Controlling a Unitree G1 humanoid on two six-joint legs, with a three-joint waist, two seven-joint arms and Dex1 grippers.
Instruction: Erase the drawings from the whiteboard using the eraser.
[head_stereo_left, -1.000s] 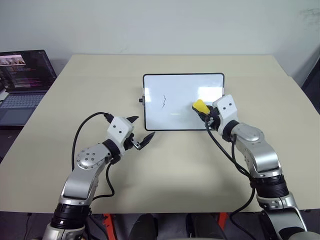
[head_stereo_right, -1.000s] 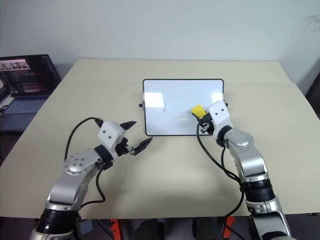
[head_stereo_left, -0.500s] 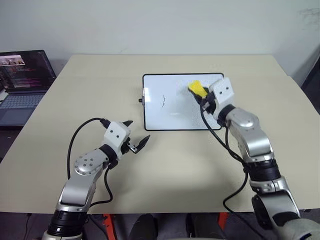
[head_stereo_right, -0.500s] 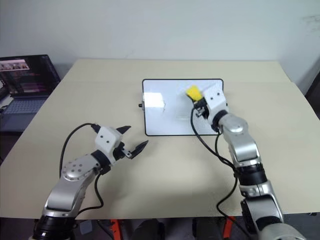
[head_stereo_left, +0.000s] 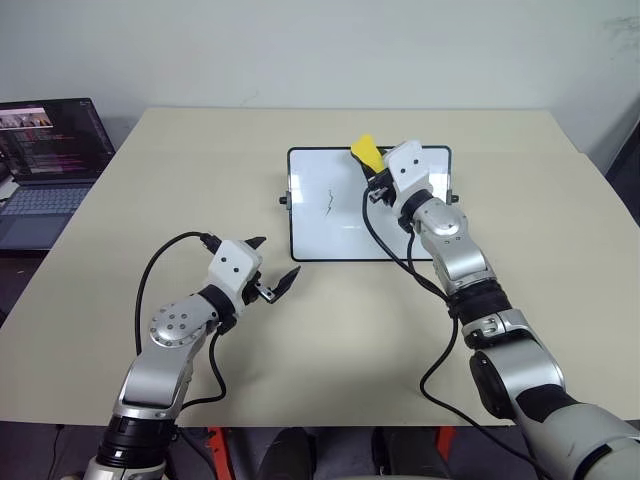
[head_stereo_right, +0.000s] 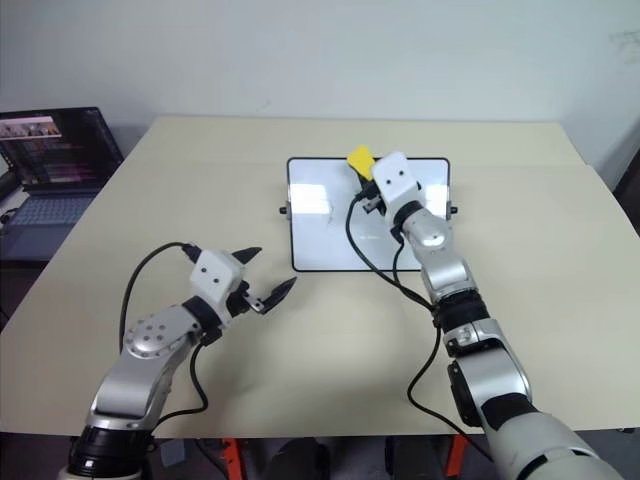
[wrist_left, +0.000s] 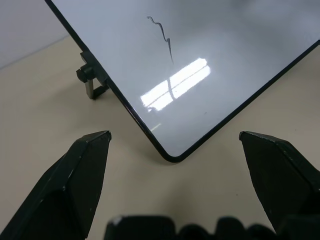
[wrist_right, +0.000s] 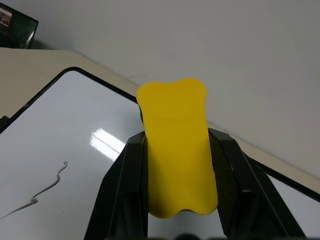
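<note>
Left gripper (head_stereo_left: 272, 271) hovers with jaws spread, empty, just short of the whiteboard (head_stereo_left: 420, 240) near corner. One drawing (head_stereo_left: 329, 202) shows on the board. Right gripper (head_stereo_left: 371, 170) clamps the yellow eraser (head_stereo_left: 365, 153) over the board's far edge.

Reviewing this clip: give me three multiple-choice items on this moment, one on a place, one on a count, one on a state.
1. Where is the laptop?
A. far left of the table
B. on the whiteboard
C. under the right arm

2. How many pen marks show on the whiteboard?
A. none
B. one squiggle
C. five

3. The right gripper is:
A. open, empty
B. shut on the eraser
C. resting on the table

Key: A, its dark screen sits at the left edge; B, a single stroke shows; B, black fingers clamp the yellow block.
</note>
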